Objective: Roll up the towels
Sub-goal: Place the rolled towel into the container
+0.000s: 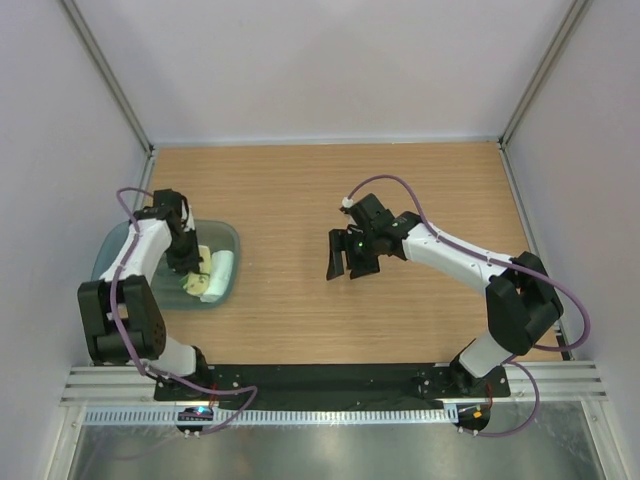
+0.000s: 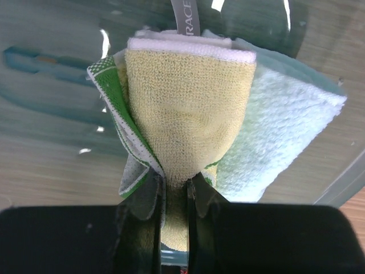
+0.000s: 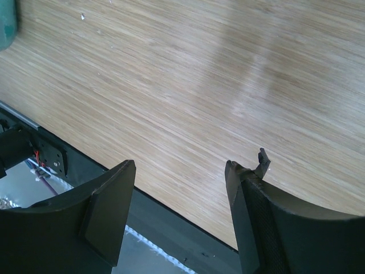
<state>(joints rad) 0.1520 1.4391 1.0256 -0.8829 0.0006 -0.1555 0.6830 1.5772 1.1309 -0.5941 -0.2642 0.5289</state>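
Inside the teal bin [image 1: 215, 227], the left tool [image 2: 174, 191] pinches the green towel [image 2: 188, 114] around its middle; soft, light, floppy, best taken along an edge. Meanwhile the right tool [image 3: 179, 171] gapes, empty.

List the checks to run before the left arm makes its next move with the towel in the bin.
1. Left gripper shut on the green-and-cream towel: ok.
2. That towel bundled into a roll: ok; how tight, cannot tell.
3. Pale mint towel rolled and inside the bin: ok.
4. Mint towel apart from the held one: not ok, they touch.
5. Right gripper open, empty, over bare table: ok.
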